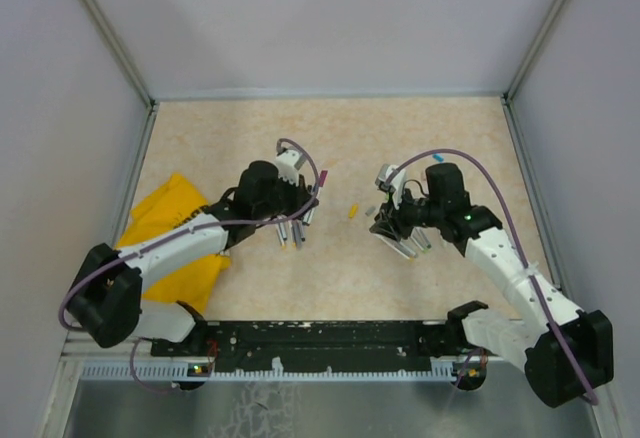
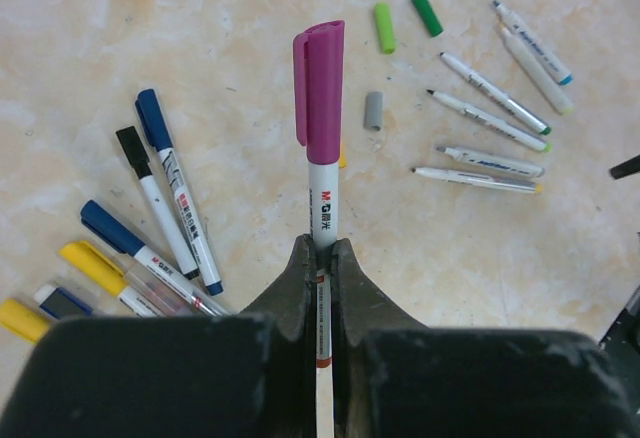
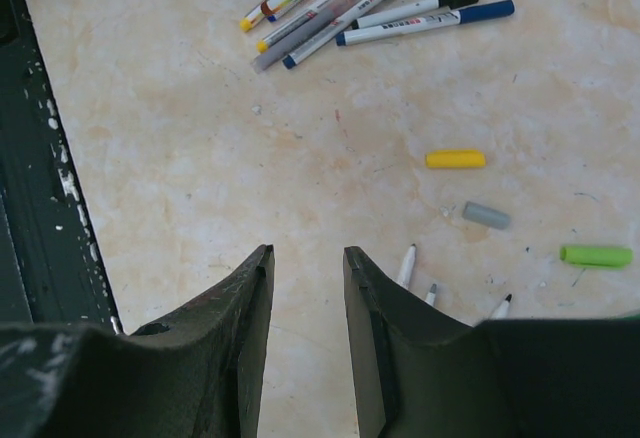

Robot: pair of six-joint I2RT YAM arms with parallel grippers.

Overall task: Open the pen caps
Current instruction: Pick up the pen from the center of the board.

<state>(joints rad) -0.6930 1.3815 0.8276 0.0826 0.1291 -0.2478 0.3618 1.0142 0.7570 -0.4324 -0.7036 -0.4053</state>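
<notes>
left claw pinching a capped pen, right claw spread and empty, both over the worktop (image 1: pixel 330 128).
far left, a yellow cloth (image 1: pixel 170 238) lies flat under the left arm. left claw (image 2: pixel 322 258) is pressed together on the white barrel of a purple-capped pen (image 2: pixel 323 203), which points away from the wrist with its purple cap (image 2: pixel 320 83) on. left of it in that wrist view, a bunch of capped pens (image 2: pixel 160 193) lies flat, with blue, black and yellow caps. right of it lie a loose grey cap (image 2: pixel 373 111) and two green caps (image 2: pixel 384 28), then the uncapped pens (image 2: pixel 490 123) in a rough row. right claw (image 3: pixel 307 258) hangs over bare worktop, jaws apart, nothing between them. a yellow cap (image 3: pixel 455 159) lies loose to its right, with three pen tips showing by the right finger.
</notes>
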